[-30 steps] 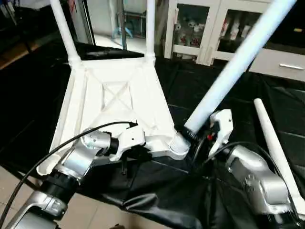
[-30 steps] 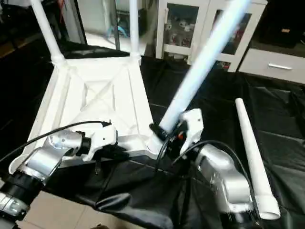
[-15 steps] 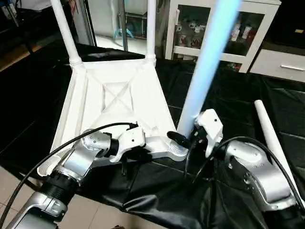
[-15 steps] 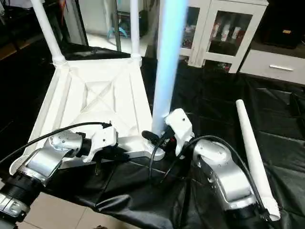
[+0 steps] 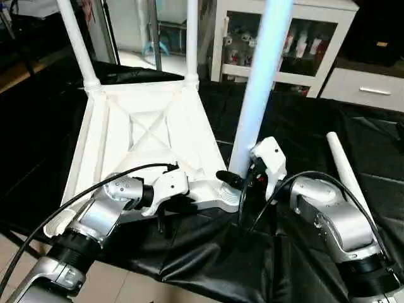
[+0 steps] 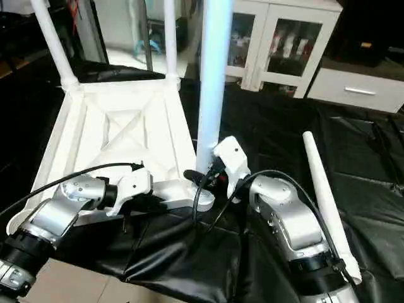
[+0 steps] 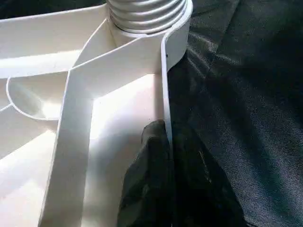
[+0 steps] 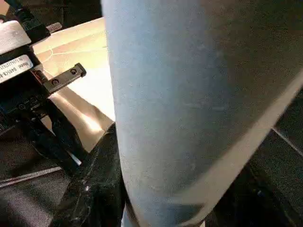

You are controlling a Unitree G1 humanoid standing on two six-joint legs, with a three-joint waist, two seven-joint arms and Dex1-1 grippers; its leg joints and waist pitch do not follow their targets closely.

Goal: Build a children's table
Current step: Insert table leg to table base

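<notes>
Left wrist: left gripper (image 7: 166, 156) pinching tabletop (image 7: 118, 80) rim; ribbed threads showing.
Right wrist: right gripper (image 5: 238, 180) clamping smooth upright leg (image 5: 257, 88).
Head: spare leg (image 5: 344, 173) lying on black cloth (image 5: 303, 132).

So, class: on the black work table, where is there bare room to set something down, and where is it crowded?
Bare cloth lies between the upright leg and the loose leg, and left of the tabletop. The tabletop's near edge is crowded: the left gripper clamps it and the right gripper holds the upright leg at the corner socket.
</notes>
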